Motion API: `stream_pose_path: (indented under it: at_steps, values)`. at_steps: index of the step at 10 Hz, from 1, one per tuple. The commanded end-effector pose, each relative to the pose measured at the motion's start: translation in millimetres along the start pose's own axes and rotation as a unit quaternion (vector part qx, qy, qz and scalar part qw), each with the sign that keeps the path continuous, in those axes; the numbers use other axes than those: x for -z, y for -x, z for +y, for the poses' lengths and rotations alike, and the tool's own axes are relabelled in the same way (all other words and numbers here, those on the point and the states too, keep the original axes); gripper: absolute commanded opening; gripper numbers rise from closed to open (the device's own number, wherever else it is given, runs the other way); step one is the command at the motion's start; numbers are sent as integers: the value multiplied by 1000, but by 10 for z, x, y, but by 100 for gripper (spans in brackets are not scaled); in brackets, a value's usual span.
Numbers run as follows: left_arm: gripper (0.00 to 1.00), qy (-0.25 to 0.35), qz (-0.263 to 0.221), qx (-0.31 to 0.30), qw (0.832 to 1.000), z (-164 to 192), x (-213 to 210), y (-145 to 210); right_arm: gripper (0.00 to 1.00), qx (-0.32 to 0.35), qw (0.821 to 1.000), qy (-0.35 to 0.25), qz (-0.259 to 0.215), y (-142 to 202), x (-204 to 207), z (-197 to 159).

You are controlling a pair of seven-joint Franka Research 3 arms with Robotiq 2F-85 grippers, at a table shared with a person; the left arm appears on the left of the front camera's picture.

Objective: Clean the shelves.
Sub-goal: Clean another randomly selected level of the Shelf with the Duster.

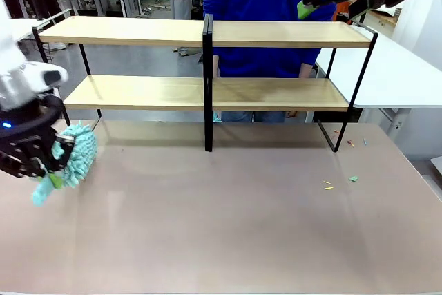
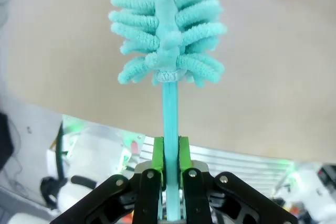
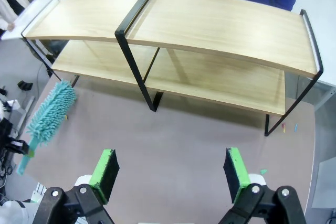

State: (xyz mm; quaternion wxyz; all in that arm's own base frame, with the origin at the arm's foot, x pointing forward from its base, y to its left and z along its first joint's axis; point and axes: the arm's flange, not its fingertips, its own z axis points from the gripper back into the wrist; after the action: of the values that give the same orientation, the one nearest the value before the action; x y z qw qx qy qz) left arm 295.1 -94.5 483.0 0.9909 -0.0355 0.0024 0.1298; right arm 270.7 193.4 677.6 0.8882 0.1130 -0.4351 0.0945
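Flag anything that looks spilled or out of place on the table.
A few small coloured scraps lie scattered on the table near the right foot of the shelves. The shelves look bare and level. Nothing else stands out.

Shelves (image 1: pixel 207 91), wide two-tier rack, four light wooden boards in thin black frame, central black upright, standing upright at far side of tabletop (image 1: pixel 221 226), boards bare

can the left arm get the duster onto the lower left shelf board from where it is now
Probably yes. The left gripper holds the duster just in front of the shelves, and nothing visible lies between them.
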Motion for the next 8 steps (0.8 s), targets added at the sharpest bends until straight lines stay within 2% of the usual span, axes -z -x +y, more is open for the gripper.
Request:
stream_pose_path:
  at_steps: [1,2,4,5,6,7,8]
  values:
    - [13,72,5,86,994,650,392,689,100,2,1000,-2,-1,-17,-5,-9]
    - [13,104,3,125,987,718,328,733,100,2,1000,-2,-1,-17,-5,-9]
    - [13,138,54,249,957,856,272,817,100,2,1000,-2,-1,-17,-5,-9]
    - [13,157,86,366,913,978,257,848,100,2,1000,-2,-1,-17,-5,-9]
    - [13,166,64,459,870,1072,247,848,100,2,1000,-2,-1,-17,-5,-9]
    - [13,187,16,478,858,1131,228,736,100,2,1000,-2,-1,-17,-5,-9]
    - [13,197,-32,598,776,1237,249,639,100,2,1000,-2,-1,-17,-5,-9]
